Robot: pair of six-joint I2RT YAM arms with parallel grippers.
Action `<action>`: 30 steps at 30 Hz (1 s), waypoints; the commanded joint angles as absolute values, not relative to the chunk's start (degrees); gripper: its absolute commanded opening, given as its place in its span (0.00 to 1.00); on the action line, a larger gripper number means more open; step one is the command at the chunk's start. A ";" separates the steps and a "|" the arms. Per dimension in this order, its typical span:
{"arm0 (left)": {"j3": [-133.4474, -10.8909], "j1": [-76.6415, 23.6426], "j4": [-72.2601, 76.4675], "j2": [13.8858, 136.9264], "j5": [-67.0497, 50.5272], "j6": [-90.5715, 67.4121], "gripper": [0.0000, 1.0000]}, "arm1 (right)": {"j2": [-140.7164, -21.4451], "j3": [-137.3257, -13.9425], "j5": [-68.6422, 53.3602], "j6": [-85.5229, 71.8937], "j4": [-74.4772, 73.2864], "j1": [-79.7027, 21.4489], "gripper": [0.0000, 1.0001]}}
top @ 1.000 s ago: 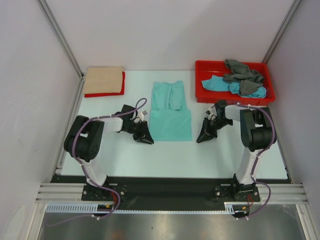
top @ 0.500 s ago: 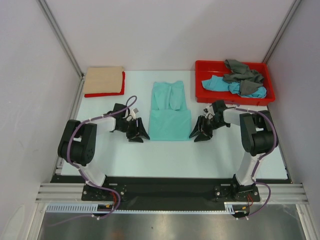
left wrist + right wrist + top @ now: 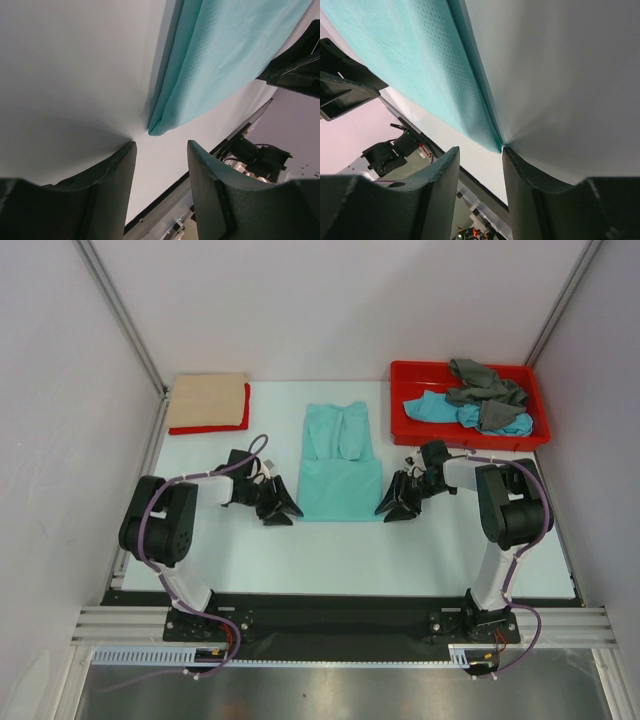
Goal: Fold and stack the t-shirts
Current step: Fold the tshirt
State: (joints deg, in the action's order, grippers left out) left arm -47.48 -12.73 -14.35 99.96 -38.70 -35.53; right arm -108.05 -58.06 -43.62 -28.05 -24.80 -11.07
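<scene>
The mint-green t-shirt (image 3: 341, 462), folded into a long strip, is lying flat at the middle of the worktop (image 3: 330, 555). The left tool (image 3: 287, 512) and the right tool (image 3: 388, 512) are standing just beside its two near corners, each with jaws spread and gripping nothing. In both wrist views a cloth corner is sitting just ahead of the gap. At far left, a folded beige t-shirt (image 3: 207, 400) is lying on a red t-shirt (image 3: 215, 428). At far right, a turquoise-blue t-shirt (image 3: 435, 408) and a grey t-shirt (image 3: 485, 385) are lying crumpled in a red tray (image 3: 410, 430).
</scene>
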 commanded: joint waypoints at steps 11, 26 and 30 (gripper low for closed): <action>-47.55 -13.27 -12.66 107.58 -31.29 -39.90 0.39 | -108.37 -56.34 -40.60 -29.00 -22.59 -11.78 0.45; -41.86 -13.27 -9.41 104.17 -30.24 -38.93 0.00 | -109.86 -55.90 -38.76 -26.99 -23.02 -13.62 0.00; -36.31 -13.27 -8.35 99.85 -29.97 -39.64 0.00 | -107.23 -53.88 -37.62 -26.19 -24.34 -14.15 0.00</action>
State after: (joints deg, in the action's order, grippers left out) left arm -42.17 -12.88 -4.69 101.30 -40.36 -42.04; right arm -108.77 -56.36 -42.26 -28.58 -22.33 -12.73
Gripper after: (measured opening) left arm 0.011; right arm 0.011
